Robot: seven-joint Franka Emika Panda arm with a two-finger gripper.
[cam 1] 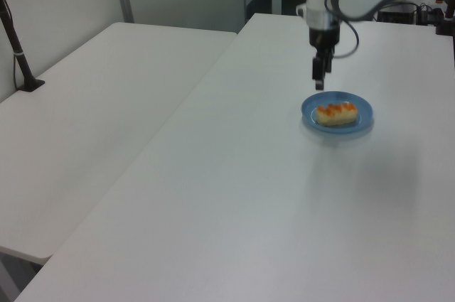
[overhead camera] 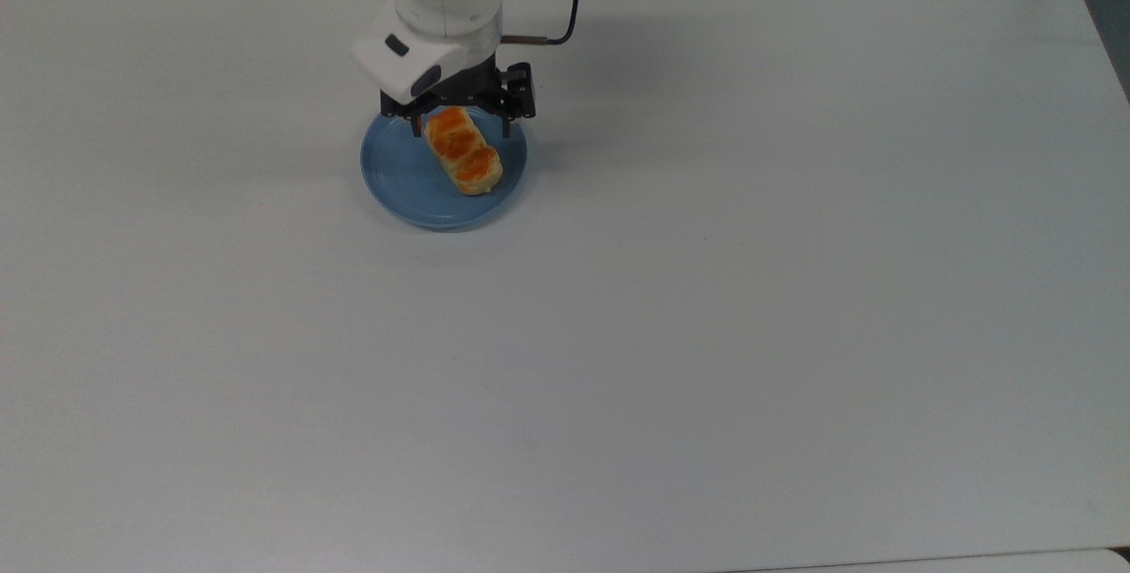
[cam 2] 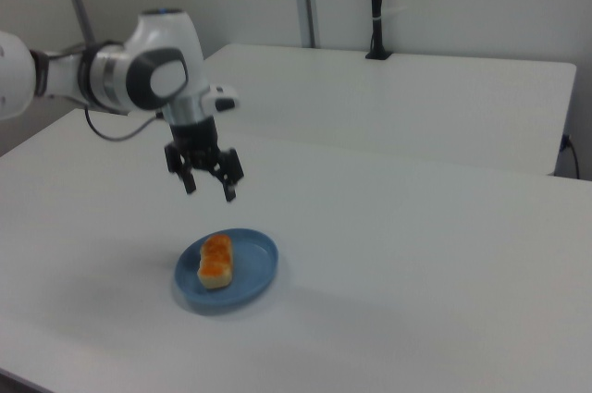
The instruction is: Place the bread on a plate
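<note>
Bread [overhead camera: 463, 151] lies flat on the plate [overhead camera: 397, 180] in the top view, slanted across the plate's half toward the top view's right, its three orange-brown bumps facing up. The hand [overhead camera: 460, 127] hangs over the plate's far rim, its two dark fingers spread wide to either side of the loaf's far end and holding nothing. From above, the white wrist housing covers the far edge of the plate, and how high the hand stands above the plate cannot be judged. The plate sits on the white desk [overhead camera: 706, 335].

The left view settles the height: the hand [cam 1: 318, 83] is clearly above the plate [cam 1: 359, 121] and apart from it, near the plate's rim at the left view's left. Seen edge-on here, the fingers merge into one dark bar, so their spread is hard to make out. The bread [cam 1: 336, 114] rests lengthwise across the middle of the plate. The arm is cut off by the upper edge.

The right view shows both at once: the hand [cam 2: 209, 188] well above the plate [cam 2: 254, 268], fingers splayed and empty, and the bread [cam 2: 216, 260] lying on the plate's half toward the right view's left. The arm runs off the right view's left edge.
</note>
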